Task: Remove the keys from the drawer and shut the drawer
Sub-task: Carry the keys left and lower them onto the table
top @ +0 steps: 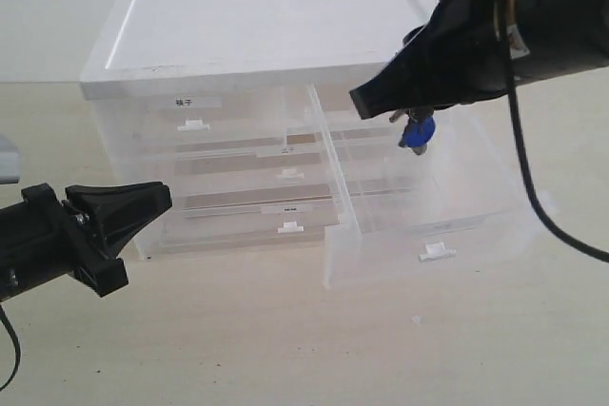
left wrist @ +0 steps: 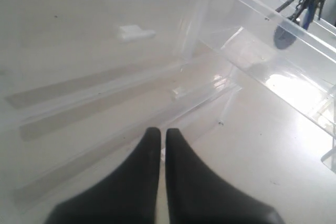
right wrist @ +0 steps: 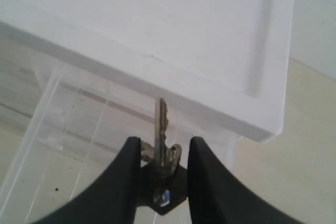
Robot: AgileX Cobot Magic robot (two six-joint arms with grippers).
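Keys [right wrist: 161, 121] (in plain view, several showing) pinched in right tool [right wrist: 164, 142]; left tool [left wrist: 161, 131] closed, drawer [top: 481, 225] open

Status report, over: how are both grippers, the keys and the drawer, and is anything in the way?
Right gripper: jaws shut on the keys, hanging over the open drawer. Left gripper: jaws shut, empty. Nothing seen blocking the drawer.
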